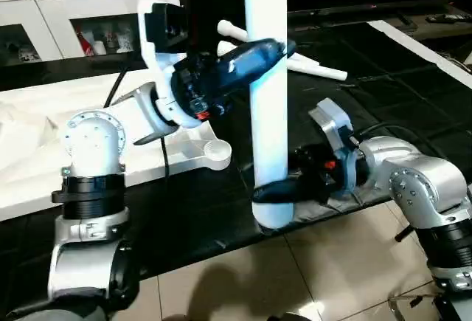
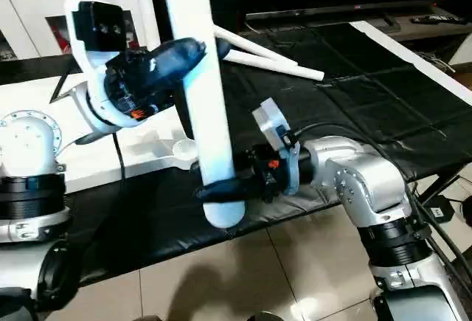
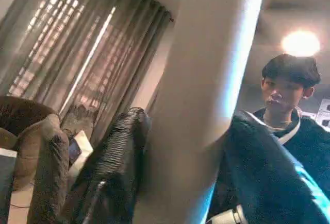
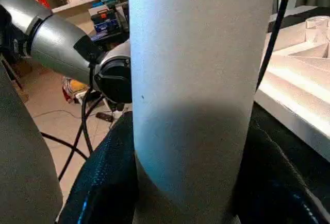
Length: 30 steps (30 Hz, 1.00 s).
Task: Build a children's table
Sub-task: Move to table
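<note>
Nearest the robot, at about five o'clock in the left eye view, the right tool (image 1: 274, 192) pinches the lower end of a white table leg (image 1: 267, 114), its black fingers wrapped around the tube just above the rounded foot. In the right wrist view the leg (image 4: 196, 80) stands between the two dark fingers (image 4: 103, 183), both touching it. The leg stands nearly upright, its foot over the near edge of the black-covered counter (image 1: 369, 114) and its upper part running out of the top of the picture.

Higher on the same leg, toward twelve o'clock, the left tool (image 1: 258, 54) also clamps the tube, one blue-black finger lying across its front. The left wrist view shows that tool's ribbed finger (image 3: 116, 167) pressed against one side of the leg and the other finger against the opposite side, with a person (image 3: 286, 95) in a dark top beyond.

At nine o'clock the white tabletop (image 1: 44, 151) lies on the counter, a round corner socket (image 1: 215, 155) at its near corner just beside the held leg. Farther back, at one o'clock, more loose legs (image 1: 313, 66) lie on the black cover. At eleven o'clock, beyond the counter, stands a white cabinet (image 1: 66, 11) with glass doors.
</note>
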Motion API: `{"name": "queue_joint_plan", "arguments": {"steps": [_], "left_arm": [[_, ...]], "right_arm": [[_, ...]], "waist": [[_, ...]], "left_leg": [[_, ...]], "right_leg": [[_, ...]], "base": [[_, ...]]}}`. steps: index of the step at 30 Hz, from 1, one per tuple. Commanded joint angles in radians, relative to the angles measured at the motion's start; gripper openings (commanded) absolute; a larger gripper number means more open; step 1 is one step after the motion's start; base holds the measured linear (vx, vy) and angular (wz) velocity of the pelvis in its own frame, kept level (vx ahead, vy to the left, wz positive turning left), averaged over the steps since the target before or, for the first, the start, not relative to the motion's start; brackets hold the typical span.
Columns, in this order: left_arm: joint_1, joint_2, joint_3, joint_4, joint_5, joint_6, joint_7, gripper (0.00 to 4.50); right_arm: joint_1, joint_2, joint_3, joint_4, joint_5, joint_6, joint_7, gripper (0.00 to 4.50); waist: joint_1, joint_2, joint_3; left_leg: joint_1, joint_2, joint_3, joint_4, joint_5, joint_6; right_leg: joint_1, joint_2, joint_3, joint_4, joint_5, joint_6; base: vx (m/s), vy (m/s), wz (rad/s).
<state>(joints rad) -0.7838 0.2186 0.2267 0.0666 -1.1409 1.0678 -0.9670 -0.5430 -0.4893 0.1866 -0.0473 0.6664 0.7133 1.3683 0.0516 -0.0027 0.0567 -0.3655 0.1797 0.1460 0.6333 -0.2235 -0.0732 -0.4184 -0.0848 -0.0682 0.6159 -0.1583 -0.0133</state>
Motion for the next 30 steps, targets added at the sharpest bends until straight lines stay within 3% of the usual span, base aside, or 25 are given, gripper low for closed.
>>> {"name": "queue_joint_plan", "arguments": {"steps": [1,9,15,16,18,19,22,26,28,30], "left_arm": [[0.001,0.006,-0.005,0.005,-0.005,-0.006,-0.021,2.27],[0.001,0.005,-0.002,0.005,-0.010,-0.013,-0.022,1.96],[0.005,0.019,-0.005,-0.009,0.032,-0.068,-0.001,1.93],[0.005,0.020,-0.004,-0.009,0.040,-0.076,0.008,1.93],[-0.004,0.026,-0.013,0.003,0.098,-0.122,0.045,1.89],[-0.008,0.030,-0.017,0.010,0.120,-0.140,0.052,1.89],[-0.022,0.058,-0.045,0.025,0.204,-0.190,0.082,1.86],[-0.028,0.091,-0.094,0.011,0.306,-0.239,0.126,1.82],[-0.041,0.091,-0.118,0.012,0.382,-0.255,0.236,1.77],[-0.051,0.091,-0.136,0.019,0.441,-0.273,0.301,1.76]], "right_arm": [[0.004,-0.012,-0.006,-0.011,0.007,0.005,0.004,1.95],[0.000,-0.011,-0.005,-0.005,-0.001,0.000,-0.002,1.94],[-0.010,0.002,-0.010,0.037,-0.058,-0.033,-0.077,1.94],[-0.013,0.006,-0.015,0.045,-0.059,-0.026,-0.090,2.29],[-0.030,0.017,-0.026,0.076,-0.078,-0.018,-0.141,2.67],[-0.036,0.020,-0.029,0.087,-0.087,-0.027,-0.154,2.67],[-0.051,0.032,-0.048,0.118,-0.108,-0.058,-0.193,2.97],[-0.059,0.054,-0.080,0.135,-0.117,-0.102,-0.246,3.21],[-0.060,0.069,-0.099,0.139,-0.120,-0.111,-0.293,3.52],[-0.058,0.076,-0.104,0.140,-0.127,-0.116,-0.317,3.54]], "waist": [[0.003,-0.008,-0.075],[0.007,-0.008,-0.075],[0.005,-0.006,-0.075],[0.005,-0.005,-0.076],[0.004,-0.005,-0.075],[0.002,-0.009,-0.075],[0.002,-0.006,-0.075],[0.000,-0.006,-0.078],[0.000,-0.005,-0.079],[0.000,-0.007,-0.079]], "left_leg": [[-0.001,0.029,0.008,-0.071,-0.011,0.079],[-0.002,0.030,0.008,-0.071,-0.008,0.072],[-0.003,0.029,0.008,-0.071,-0.006,0.066],[-0.002,0.028,0.008,-0.071,-0.004,0.066],[-0.002,0.030,0.007,-0.072,-0.002,0.062],[-0.002,0.028,0.008,-0.072,-0.010,0.055],[-0.002,0.027,0.009,-0.072,-0.017,0.045],[-0.002,0.029,0.008,-0.071,0.004,0.053],[-0.002,0.032,0.008,-0.071,0.012,0.055],[-0.003,0.030,0.008,-0.070,0.004,0.055]], "right_leg": [[0.075,-0.044,0.037,-0.059,-0.205,-0.238],[0.073,-0.044,0.037,-0.059,-0.214,-0.231],[0.074,-0.044,0.037,-0.060,-0.204,-0.230],[0.074,-0.043,0.037,-0.059,-0.198,-0.230],[0.073,-0.043,0.036,-0.058,-0.194,-0.230],[0.073,-0.042,0.037,-0.061,-0.212,-0.220],[0.074,-0.042,0.038,-0.063,-0.224,-0.207],[0.073,-0.042,0.038,-0.055,-0.158,-0.225],[0.073,-0.042,0.039,-0.051,-0.133,-0.237],[0.075,-0.043,0.039,-0.052,-0.143,-0.232]], "base": [[0.000,0.000,0.00],[0.000,0.000,0.00],[0.000,0.000,0.00],[0.000,0.000,0.00],[0.000,0.000,0.00],[0.000,0.000,0.00],[0.000,0.000,0.00],[0.000,0.000,0.00],[0.000,0.000,0.00],[0.000,0.000,0.00]]}}
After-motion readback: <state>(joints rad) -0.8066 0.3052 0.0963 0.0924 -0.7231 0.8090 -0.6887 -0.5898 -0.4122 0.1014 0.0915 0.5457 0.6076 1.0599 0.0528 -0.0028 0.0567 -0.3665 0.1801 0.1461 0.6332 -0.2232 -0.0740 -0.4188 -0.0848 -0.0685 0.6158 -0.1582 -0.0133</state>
